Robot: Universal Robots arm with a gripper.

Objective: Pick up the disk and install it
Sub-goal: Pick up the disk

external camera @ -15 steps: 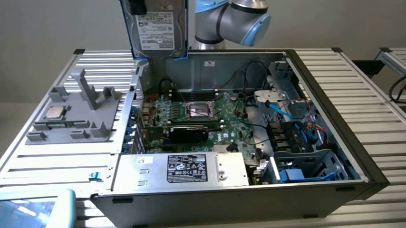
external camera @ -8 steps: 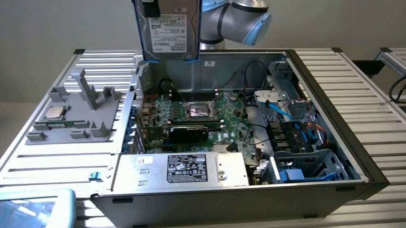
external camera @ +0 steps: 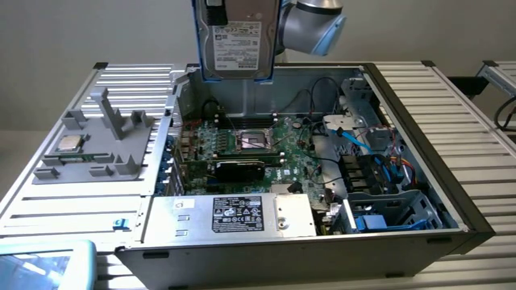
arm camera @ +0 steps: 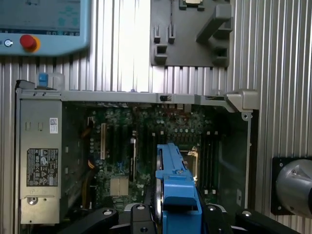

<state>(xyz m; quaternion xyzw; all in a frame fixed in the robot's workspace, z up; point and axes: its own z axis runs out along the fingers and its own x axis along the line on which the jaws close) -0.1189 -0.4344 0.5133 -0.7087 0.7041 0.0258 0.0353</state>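
The disk (external camera: 236,42) is a silver-grey hard drive with a white label in a bright blue carrier. It hangs upright in the air above the back of the open computer case (external camera: 411,109). My gripper (external camera: 234,5) holds it from above at the exterior view's upper edge. In the wrist view the blue carrier of the disk (arm camera: 175,187) stands edge-on between my black fingers (arm camera: 140,218), so my gripper (arm camera: 176,217) is shut on the disk. Below it lies the green motherboard (arm camera: 122,146) with its CPU socket (external camera: 251,140).
A silver power supply box (external camera: 241,214) fills the case's front corner. A cage with blue rails (external camera: 391,214) and cables sits at the exterior view's right. On the ribbed table, a grey fixture (external camera: 96,148) carries a small CPU chip (external camera: 67,145). A teach pendant (arm camera: 44,24) lies nearby.
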